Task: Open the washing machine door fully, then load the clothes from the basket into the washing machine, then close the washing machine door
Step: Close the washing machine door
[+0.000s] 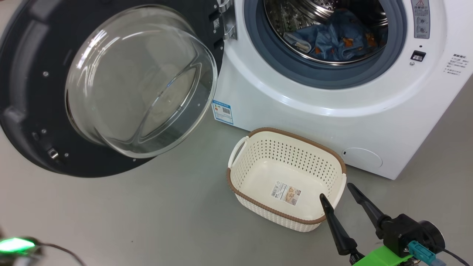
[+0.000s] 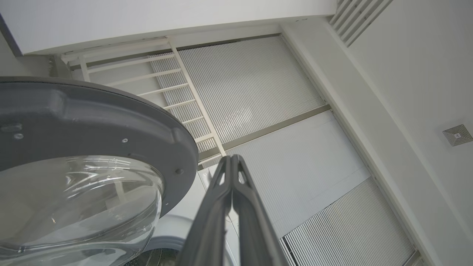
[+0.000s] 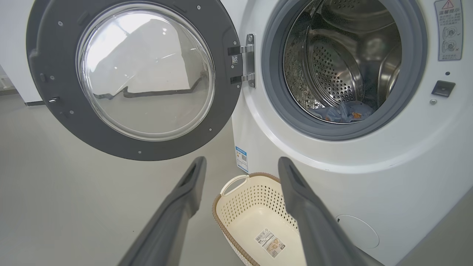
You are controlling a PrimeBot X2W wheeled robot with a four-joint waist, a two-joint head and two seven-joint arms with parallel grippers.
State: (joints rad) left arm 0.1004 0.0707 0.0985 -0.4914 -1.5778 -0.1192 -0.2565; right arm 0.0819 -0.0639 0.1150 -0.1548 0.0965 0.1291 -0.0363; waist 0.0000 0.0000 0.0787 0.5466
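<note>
Right jaws stand wide and empty near the basket [image 1: 281, 155], left jaws closed on nothing, clothes [image 1: 334, 41] inside the washing machine [image 1: 295, 107].

A: Saw the white washing machine [image 1: 303, 107], blue-grey gasket [image 1: 258, 48], steel-grey perforated drum [image 3: 332, 74]?
B: Saw them. Noted blue clothes [image 1: 334, 40] printed with orange-brown figures, too; a cream perforated basket [image 1: 281, 155] rimmed in brown; a black-rimmed washing machine door [image 1: 22, 92]; grey floor [image 1: 147, 214].

Way into the washing machine [image 1: 295, 107] is wide open, only the clothes [image 1: 332, 40] low in the drum. The washing machine door [image 1: 22, 92] hangs swung out on the left (glass bowl bulging forward), and the basket [image 1: 288, 155] sits on the floor out front.
</note>
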